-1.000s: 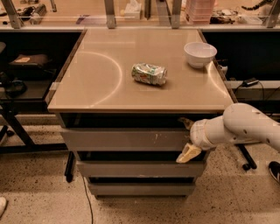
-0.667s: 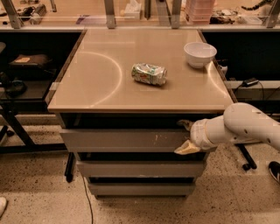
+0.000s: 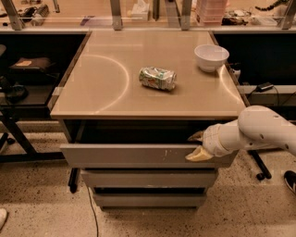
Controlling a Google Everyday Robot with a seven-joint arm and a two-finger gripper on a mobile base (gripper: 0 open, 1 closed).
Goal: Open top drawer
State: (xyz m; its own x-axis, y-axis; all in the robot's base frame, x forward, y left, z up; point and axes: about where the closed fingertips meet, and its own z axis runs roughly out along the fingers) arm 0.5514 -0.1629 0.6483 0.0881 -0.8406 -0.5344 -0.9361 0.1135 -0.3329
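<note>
Three grey drawer fronts are stacked under a tan tabletop [image 3: 106, 92]. The top drawer [image 3: 129, 155] is the widest, with white scratch marks right of centre. It stands partway out of the cabinet, its front well forward of the tabletop's edge, and there is a dark gap behind it. The middle drawer [image 3: 148, 178] and bottom drawer [image 3: 148, 200] sit further back, stepped in below it.

The gripper [image 3: 198, 146] is at the right end of the top drawer's front, and the white arm [image 3: 263, 132] comes in from the right. The tan fingers [image 3: 199, 155] straddle the panel's top edge, one on the outer face and one behind it inside the drawer. It reads as a narrow pinch, holding the front panel.

On the surface:
- A crushed can [image 3: 158, 78] lies on its side near the centre.
- A white bowl [image 3: 211, 57] stands upright near the back right corner, well apart from the can.
- A pale arc mark [image 3: 121, 78] curves across the left half of the tabletop.

In the room:
- The floor [image 3: 37, 203] is speckled, with a thin black cable [image 3: 94, 210] running down it in front of the cabinet.
- A dark shelf unit [image 3: 27, 69] stands on the left.
- Dark shelving with cables [image 3: 266, 87] stands on the right.
- A cluttered ledge [image 3: 138, 11] behind has metal uprights.
- A black caster [image 3: 262, 176] sits on the floor at the right.
</note>
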